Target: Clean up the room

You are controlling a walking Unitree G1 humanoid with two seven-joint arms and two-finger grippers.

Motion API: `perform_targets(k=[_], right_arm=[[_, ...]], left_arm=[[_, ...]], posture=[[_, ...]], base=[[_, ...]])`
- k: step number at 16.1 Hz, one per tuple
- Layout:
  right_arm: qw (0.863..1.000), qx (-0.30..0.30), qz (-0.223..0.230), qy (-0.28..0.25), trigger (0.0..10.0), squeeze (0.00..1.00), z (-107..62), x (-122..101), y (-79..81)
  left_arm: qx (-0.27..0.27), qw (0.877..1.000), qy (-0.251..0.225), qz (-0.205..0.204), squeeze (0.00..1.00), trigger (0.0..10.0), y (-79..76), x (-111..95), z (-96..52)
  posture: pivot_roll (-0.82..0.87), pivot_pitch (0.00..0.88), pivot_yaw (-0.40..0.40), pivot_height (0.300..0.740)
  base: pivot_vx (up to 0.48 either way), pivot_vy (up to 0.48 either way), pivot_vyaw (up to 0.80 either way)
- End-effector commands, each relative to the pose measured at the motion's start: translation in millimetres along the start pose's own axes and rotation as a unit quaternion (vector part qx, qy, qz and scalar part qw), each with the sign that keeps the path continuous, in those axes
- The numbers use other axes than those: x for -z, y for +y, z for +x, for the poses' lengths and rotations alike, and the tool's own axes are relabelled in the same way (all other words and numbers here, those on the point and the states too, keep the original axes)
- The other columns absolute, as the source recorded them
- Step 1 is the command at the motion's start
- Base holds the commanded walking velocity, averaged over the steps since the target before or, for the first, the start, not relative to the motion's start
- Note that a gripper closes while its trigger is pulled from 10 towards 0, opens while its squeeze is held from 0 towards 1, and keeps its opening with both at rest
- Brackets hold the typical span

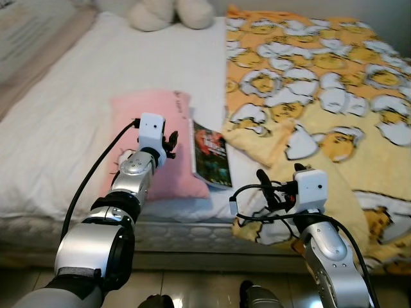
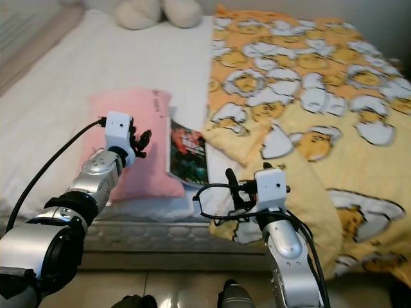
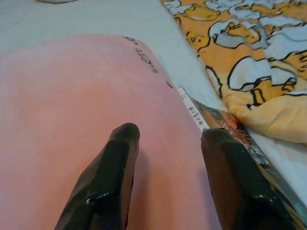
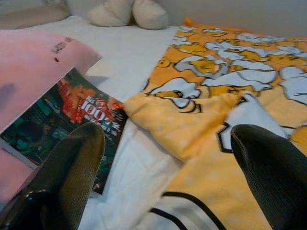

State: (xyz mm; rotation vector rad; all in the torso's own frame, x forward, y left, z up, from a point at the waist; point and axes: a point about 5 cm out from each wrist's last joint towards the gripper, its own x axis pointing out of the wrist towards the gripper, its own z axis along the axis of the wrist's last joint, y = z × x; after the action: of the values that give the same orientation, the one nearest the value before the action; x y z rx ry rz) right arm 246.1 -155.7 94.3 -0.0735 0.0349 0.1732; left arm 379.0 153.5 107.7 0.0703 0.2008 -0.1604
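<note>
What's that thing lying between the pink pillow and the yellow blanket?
A book with a dark green and red cover lies on the white sheet between the pink pillow and the yellow blanket, seen in both eye views.

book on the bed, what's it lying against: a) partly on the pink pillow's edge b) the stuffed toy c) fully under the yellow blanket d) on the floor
a: the book rests with one side overlapping the pink pillow, beside the yellow blanket.
</note>
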Motion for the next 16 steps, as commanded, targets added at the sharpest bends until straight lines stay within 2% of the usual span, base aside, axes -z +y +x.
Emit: perform_targets(k=[1, 3, 4, 5, 6, 7, 8, 9, 10, 11, 13, 15, 16], right_arm=[[1.0, -0.001, 0.0, 0.006, 10.0, 0.0, -3.8, 2, 1.3], [1.0, -0.002, 0.004, 0.003, 10.0, 0.0, -4.2, 1, 2.7], [1.0, 0.001, -0.001, -0.01, 10.0, 0.0, -1.7, -4, 1.3], [1.0, 0.007, -0.005, -0.019, 10.0, 0.0, 0.2, -7, -1.1], [1.0, 0.009, -0.005, -0.021, 10.0, 0.0, 1.4, -8, -2.1], [1.0, 0.008, -0.008, -0.02, 10.0, 0.0, 4.9, -6, -1.8], [1.0, 0.006, -0.009, -0.018, 10.0, 0.0, 6.1, -5, -1.1], [1.0, 0.0, -0.008, -0.018, 10.0, 0.0, 13.0, -3, 2.6], [1.0, -0.002, -0.003, -0.022, 10.0, 0.0, 20.7, -4, 5.5], [1.0, 0.011, 0.007, -0.028, 10.0, 0.0, 27.7, -6, 4.7], [0.999, 0.014, 0.008, -0.031, 10.0, 0.0, 30.9, -6, 5.6], [0.999, 0.013, 0.007, -0.03, 10.0, 0.0, 32.2, -4, 8.1], [0.999, 0.01, 0.005, -0.03, 10.0, 0.0, 33.6, -3, 9.4]], left_arm=[[-0.039, 0.999, -0.016, 0.012, 0.0, 10.0, 17.1, -7, -1.6], [-0.072, 0.995, -0.071, 0.023, 0.0, 10.0, 39.1, -24, -5.8], [-0.091, 0.987, -0.123, 0.039, 0.0, 10.0, 53.6, -40, -11.2], [-0.097, 0.979, -0.166, 0.065, 1.0, 10.0, 61.5, -49, -18.3], [-0.098, 0.975, -0.182, 0.082, 1.0, 10.0, 63.9, -50, -23.1], [-0.103, 0.973, -0.182, 0.101, 1.0, 10.0, 65.6, -39, -31.6], [-0.105, 0.974, -0.176, 0.102, 1.0, 10.0, 65.3, -34, -33.7], [-0.104, 0.978, -0.165, 0.079, 1.0, 10.0, 59.5, -14, -39.4], [-0.078, 0.981, -0.167, 0.06, 1.0, 10.0, 42.5, 1, -44.4], [-0.043, 0.983, -0.176, 0.038, 0.0, 10.0, 18.1, 6, -48.4], [-0.016, 0.983, -0.182, 0.027, 0.0, 10.0, 1.6, 4, -51.3], [-0.003, 0.984, -0.175, 0.033, 0.0, 10.0, -5.2, 3, -48.3], [-0.006, 0.984, -0.173, 0.05, 0.0, 10.0, -5.0, -1, -44.2]], posture=[[-0.29, 0.091, 0.044, 0.74], [-0.27, 0.092, 0.044, 0.74], [-0.26, 0.088, 0.044, 0.74], [-0.24, 0.084, 0.043, 0.74], [-0.23, 0.082, 0.041, 0.74], [-0.21, 0.074, 0.037, 0.74], [-0.21, 0.074, 0.037, 0.74], [-0.18, 0.041, 0.039, 0.74], [-0.17, 0.018, 0.044, 0.74], [-0.15, 0.0, 0.048, 0.74], [-0.14, 0.0, 0.05, 0.74], [-0.14, 0.0, 0.055, 0.74], [-0.14, 0.0, 0.061, 0.74]], base=[[0.0, 0.0, 0.0], [0.0, 0.0, 0.0], [0.0, 0.0, 0.0], [0.0, 0.0, 0.0], [0.0, 0.0, 0.0], [0.0, 0.0, 0.0], [0.0, 0.0, 0.0], [0.0, 0.0, 0.0], [0.0, 0.0, 0.0], [0.0, 0.0, 0.0], [0.0, 0.24, 0.0], [0.0, 0.478, 0.0], [0.0, 0.296, 0.0]])
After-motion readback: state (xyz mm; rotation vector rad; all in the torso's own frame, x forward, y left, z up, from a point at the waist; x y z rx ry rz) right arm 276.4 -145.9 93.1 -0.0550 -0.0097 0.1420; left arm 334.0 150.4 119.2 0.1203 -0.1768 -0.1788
